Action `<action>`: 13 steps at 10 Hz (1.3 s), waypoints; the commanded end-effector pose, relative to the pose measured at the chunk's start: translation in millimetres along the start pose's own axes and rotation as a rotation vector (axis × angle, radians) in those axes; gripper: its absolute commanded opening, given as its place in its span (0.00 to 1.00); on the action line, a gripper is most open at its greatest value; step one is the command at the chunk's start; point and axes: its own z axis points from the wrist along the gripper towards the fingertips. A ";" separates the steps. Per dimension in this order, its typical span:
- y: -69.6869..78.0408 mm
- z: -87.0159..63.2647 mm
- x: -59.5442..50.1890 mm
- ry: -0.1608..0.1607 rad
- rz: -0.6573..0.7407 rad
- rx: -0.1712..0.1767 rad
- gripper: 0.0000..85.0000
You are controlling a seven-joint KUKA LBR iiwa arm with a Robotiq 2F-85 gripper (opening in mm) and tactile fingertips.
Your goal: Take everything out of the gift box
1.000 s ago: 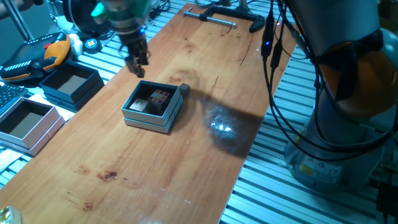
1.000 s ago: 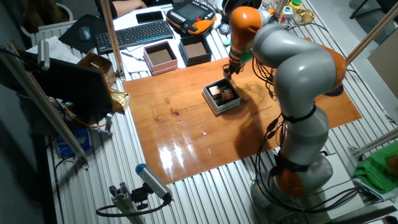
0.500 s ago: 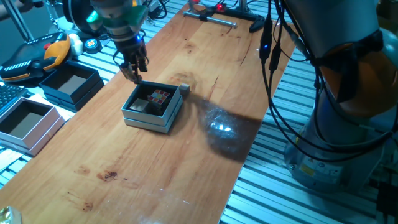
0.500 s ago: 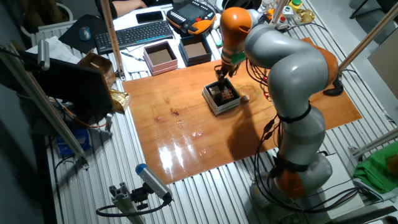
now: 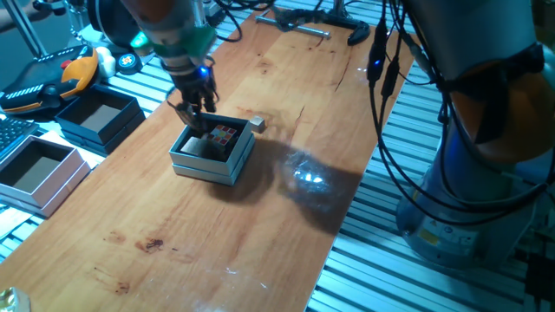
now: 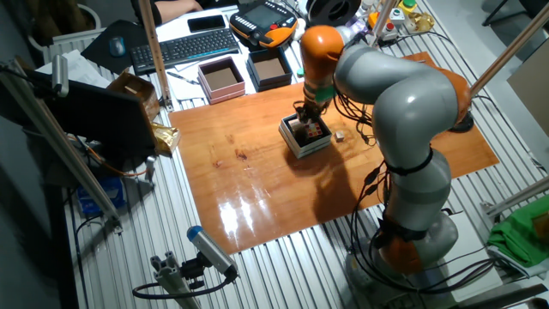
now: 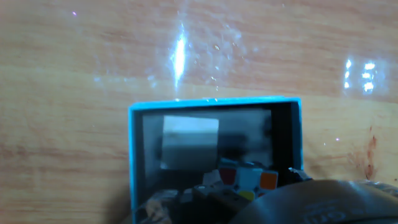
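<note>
The gift box [image 5: 212, 152] sits mid-table, pale blue-grey with a white rim and a dark inside; it also shows in the other fixed view [image 6: 305, 137] and the hand view [image 7: 134, 155]. Inside lie the plain grey cube [image 5: 199, 147] [image 7: 189, 142] and the multicoloured puzzle cube [image 5: 225, 134] [image 7: 249, 180]. The tiny pale grey block [image 5: 257, 124] [image 6: 340, 136] lies on the table just beyond the box. My gripper [image 5: 198, 113] [image 6: 307, 116] hangs low over the box's far side, fingers apart and empty. One dark finger [image 7: 323, 196] shows blurred at the bottom.
A dark navy box [image 5: 97, 117] and a larger white box with a brown inside [image 5: 39, 169] stand off the table's left edge, next to an orange-and-black pendant [image 5: 52, 78]. A metal clamp [image 5: 303, 22] lies at the far end. Cables [image 5: 381, 61] hang at the right.
My gripper has moved from beyond the box's far left corner to over the box and come lower. The blocks and the box have not moved.
</note>
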 end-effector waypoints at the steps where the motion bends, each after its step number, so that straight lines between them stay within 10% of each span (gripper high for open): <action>1: 0.9 3.5 2.1 -0.003 0.002 0.004 0.66; 13: 1.2 34.9 27.3 -0.064 0.008 0.021 0.76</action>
